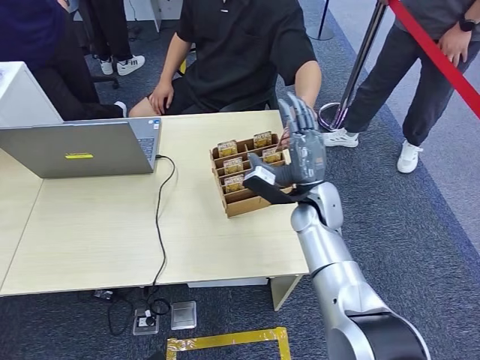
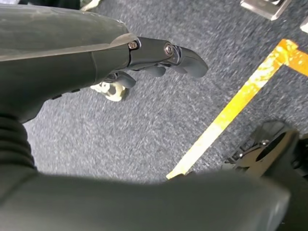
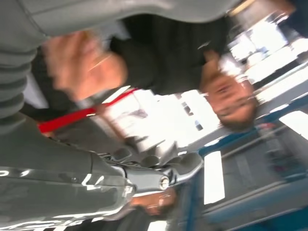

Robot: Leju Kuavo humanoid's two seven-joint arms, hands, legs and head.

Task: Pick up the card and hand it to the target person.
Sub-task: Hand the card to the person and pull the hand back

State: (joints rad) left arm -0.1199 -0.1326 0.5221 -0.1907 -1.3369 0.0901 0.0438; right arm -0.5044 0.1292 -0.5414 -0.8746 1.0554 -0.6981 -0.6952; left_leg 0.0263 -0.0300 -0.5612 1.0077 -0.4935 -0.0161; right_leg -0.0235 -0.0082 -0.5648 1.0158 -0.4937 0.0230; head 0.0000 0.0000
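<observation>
Right now I see my right hand (image 1: 303, 146) raised over the right end of the table (image 1: 102, 225), palm turned toward the seated person in black (image 1: 243, 45), fingers spread upward and the thumb stretched out to the left. I cannot make out a card between its fingers, and the right wrist view is too blurred to settle it; that view shows the person's hand (image 3: 82, 65) close to my fingers (image 3: 156, 161), but I cannot tell whether they touch. Other cards stand in the slots of the wooden rack (image 1: 241, 202), which sits on the table just left of and beneath the hand. A grey laptop (image 1: 85, 146) stands open at the far left, its black cable (image 1: 161, 225) running off the near edge. A second person (image 1: 430, 75) stands far right beside a red barrier tape (image 1: 436, 56). My left hand (image 2: 152, 60) hangs over grey carpet (image 2: 152, 130) near a yellow tape line (image 2: 232, 108), fingers loosely extended and holding nothing.
</observation>
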